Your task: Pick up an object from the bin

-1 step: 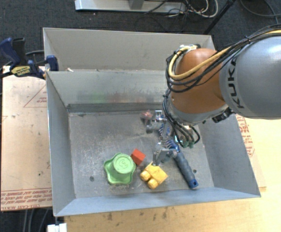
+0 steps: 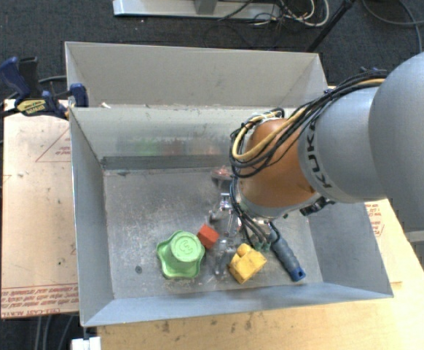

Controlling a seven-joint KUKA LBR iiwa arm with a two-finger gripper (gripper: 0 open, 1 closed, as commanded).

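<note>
Four small things lie close by the near wall of the bin point(image 2: 88, 195): a green cap point(image 2: 181, 255), a yellow block point(image 2: 246, 262), a blue stick point(image 2: 288, 259) and, just behind them, a red cube point(image 2: 208, 235). The gripper point(image 2: 225, 232) is low among them, between the red cube and the yellow block; I cannot tell whether it is wide or narrow, or whether it holds anything. I judge this to be the grasp step: next it must close on one piece, likely cube or block, then lift straight up clear of its neighbours.
</note>
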